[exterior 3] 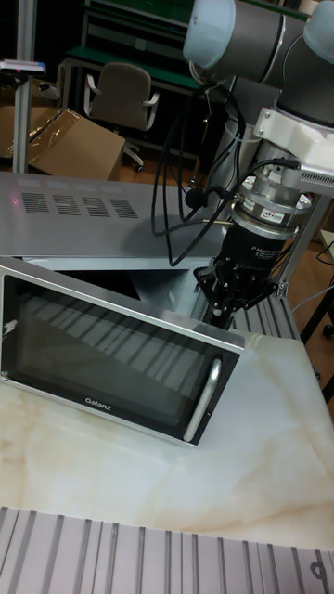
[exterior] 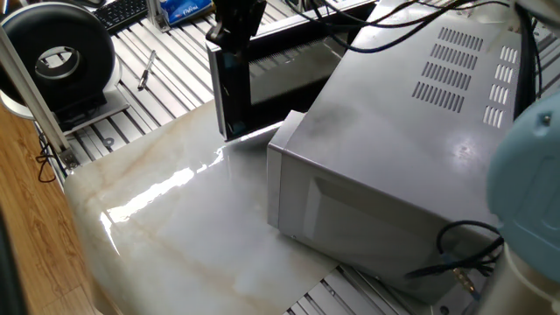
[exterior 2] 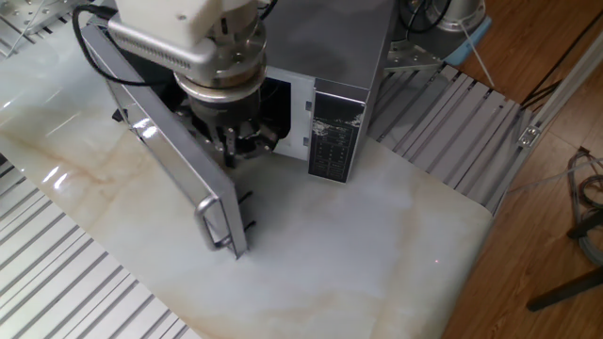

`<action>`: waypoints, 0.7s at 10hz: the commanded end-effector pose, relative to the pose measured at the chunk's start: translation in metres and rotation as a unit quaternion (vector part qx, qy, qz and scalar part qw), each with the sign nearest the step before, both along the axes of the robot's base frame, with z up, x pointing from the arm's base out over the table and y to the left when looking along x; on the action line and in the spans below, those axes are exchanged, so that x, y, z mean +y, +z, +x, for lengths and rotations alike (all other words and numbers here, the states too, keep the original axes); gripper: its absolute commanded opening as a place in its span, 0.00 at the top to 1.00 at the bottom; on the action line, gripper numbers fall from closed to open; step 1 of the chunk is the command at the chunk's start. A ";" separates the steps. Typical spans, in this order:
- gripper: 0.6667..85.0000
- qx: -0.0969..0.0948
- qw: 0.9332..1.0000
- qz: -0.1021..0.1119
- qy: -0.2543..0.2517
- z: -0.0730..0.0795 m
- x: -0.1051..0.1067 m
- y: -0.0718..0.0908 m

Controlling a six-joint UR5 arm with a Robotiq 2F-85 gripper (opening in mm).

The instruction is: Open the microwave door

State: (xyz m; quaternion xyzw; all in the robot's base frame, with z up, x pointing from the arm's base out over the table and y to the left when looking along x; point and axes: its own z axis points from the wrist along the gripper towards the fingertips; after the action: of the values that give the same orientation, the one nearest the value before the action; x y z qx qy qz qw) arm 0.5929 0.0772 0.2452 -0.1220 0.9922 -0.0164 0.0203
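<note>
A large silver-grey microwave (exterior: 411,149) is sitting on a pale marbled tabletop (exterior: 175,236), and the microwave door (exterior 3: 111,371) is standing swung well out from the front, its dark window and silver handle (exterior 3: 206,399) facing away from the oven cavity. The robot's end effector (exterior 3: 225,302) is hanging just behind the door's upper free corner, near the handle side, with its dark fingers pointing down at the top edge; whether the fingers are apart or together, and whether they are pinching the door rim or only resting against it, cannot be told from any view. The likely trouble from here is the fingers slipping off the thin top edge, letting the door drift back toward the cavity, or a push at a poor angle dragging the whole oven across the smooth tabletop, since nothing appears to be bracing it. The dangling cables (exterior 3: 181,186) could also be catching on the casing. In the other fixed view the robot's wrist (exterior 2: 188,38) is covering the cavity opening and the fingertips, in one fixed view the contact point is dark and small at the top edge, and the door's hinge side is cut off at the left of the tall fixed view
</note>
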 end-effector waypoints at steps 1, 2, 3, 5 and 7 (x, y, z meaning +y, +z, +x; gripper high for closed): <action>1.00 -0.014 1.000 -0.010 0.016 0.016 -0.008 -0.008; 1.00 -0.014 0.998 -0.028 0.048 0.020 -0.016 -0.008; 1.00 -0.021 0.994 -0.059 0.094 0.029 -0.029 -0.008; 1.00 -0.018 0.986 -0.070 0.151 0.035 -0.031 -0.013; 1.00 -0.010 0.984 -0.052 0.170 0.031 -0.023 -0.018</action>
State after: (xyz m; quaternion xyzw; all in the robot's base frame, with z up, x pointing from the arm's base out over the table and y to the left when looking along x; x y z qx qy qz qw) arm 0.6214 0.0511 0.2323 -0.2456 0.9662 -0.0720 0.0294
